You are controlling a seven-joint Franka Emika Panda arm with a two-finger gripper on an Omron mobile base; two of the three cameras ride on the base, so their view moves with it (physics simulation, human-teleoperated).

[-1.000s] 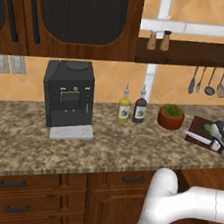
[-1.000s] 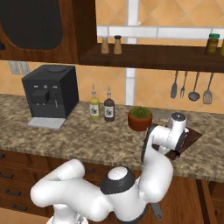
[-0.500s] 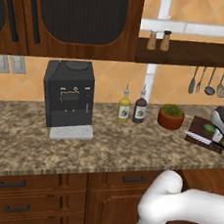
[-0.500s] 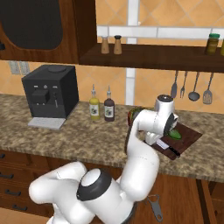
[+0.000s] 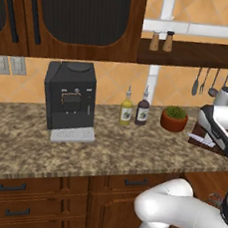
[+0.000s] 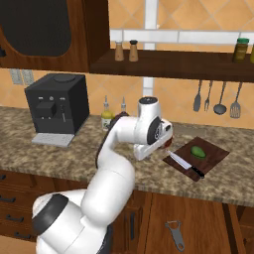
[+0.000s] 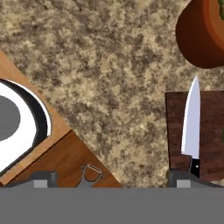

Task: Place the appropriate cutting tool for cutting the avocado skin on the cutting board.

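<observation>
While the arm is bending over the right part of the worktop [image 6: 59, 161], the knife [image 6: 184, 163] is lying flat on the cutting board [image 6: 213, 158], along the board's left edge, with its point toward the back and its dark handle toward the front edge of the worktop. The avocado [image 6: 198, 151] is resting on the same board, just beside the blade, toward the board's back corner. The pincer [image 6: 167, 145] is hanging beside the left edge of the board, near the tip of the blade, and it is not touching the knife. In the hand view the two fingertips [image 7: 43, 177] are standing wide apart, so the pincer is released and is gripping nothing; the knife [image 7: 191, 127] is lying just above the right fingertip, on the cutting board [image 7: 214, 131]. The terracotta pot [image 7: 199, 35] is standing behind the board, near the knife's point. In the open drawer below the worktop a grey peeler [image 6: 175, 233] is lying.
</observation>
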